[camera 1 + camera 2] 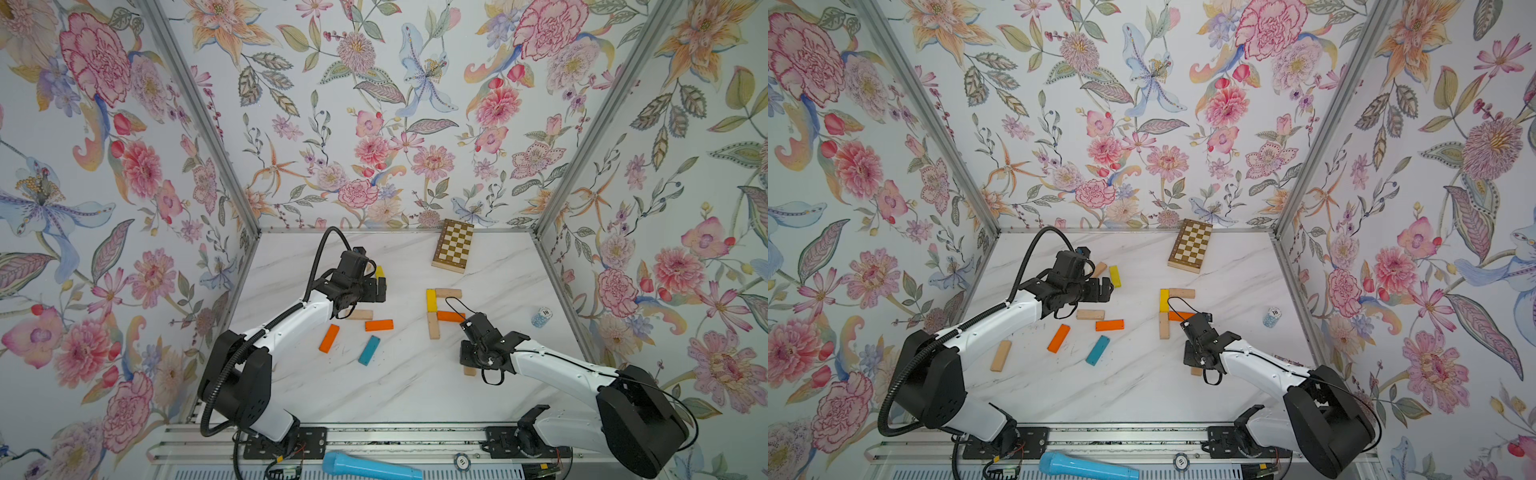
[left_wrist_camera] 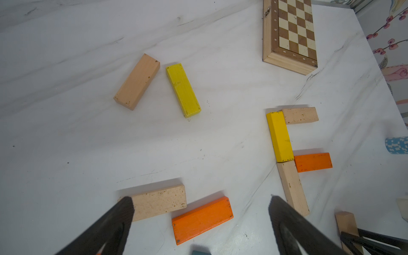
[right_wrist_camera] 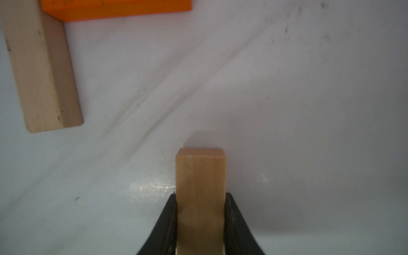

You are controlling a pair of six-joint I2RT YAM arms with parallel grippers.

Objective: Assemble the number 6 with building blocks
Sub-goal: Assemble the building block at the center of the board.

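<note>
Presently clamped tight on a held beige block (image 3: 201, 176), pinched across its narrow sides by the right gripper (image 3: 201, 196), with the free end poking out past the fingertips. Low over the marble table (image 3: 309, 88); cannot tell whether touching it or just clear. Mostly hidden under the wrist in both top views, with only a stub showing on the near side. Apart from the number 6 (image 1: 1164, 307), lying off the near end of the lower beige bar (image 3: 44, 66) and a little toward the robot's right.

So far, four pieces laid for the digit: top beige bar (image 1: 448, 292), yellow stem (image 1: 431, 300) meeting it at the corner, orange middle bar (image 1: 450, 316) running right from the foot of the stem, and the lower beige bar carrying on toward the near edge.

Over on the other side, spread wide and holding nothing: left gripper (image 2: 199, 198), hovering above the table. Just by one fingertip, a pale beige block (image 2: 161, 202); just beside that, an orange block (image 2: 202, 219), below the gap between the fingers. Farther ahead of the fingers, a yellow block (image 2: 183, 89) and a tan block (image 2: 136, 81), side by side but apart. Nearer the robot, flat on the table, a second orange block (image 1: 329, 338), a teal block (image 1: 369, 350) and one more beige block (image 1: 1000, 355) by the left arm.
</note>
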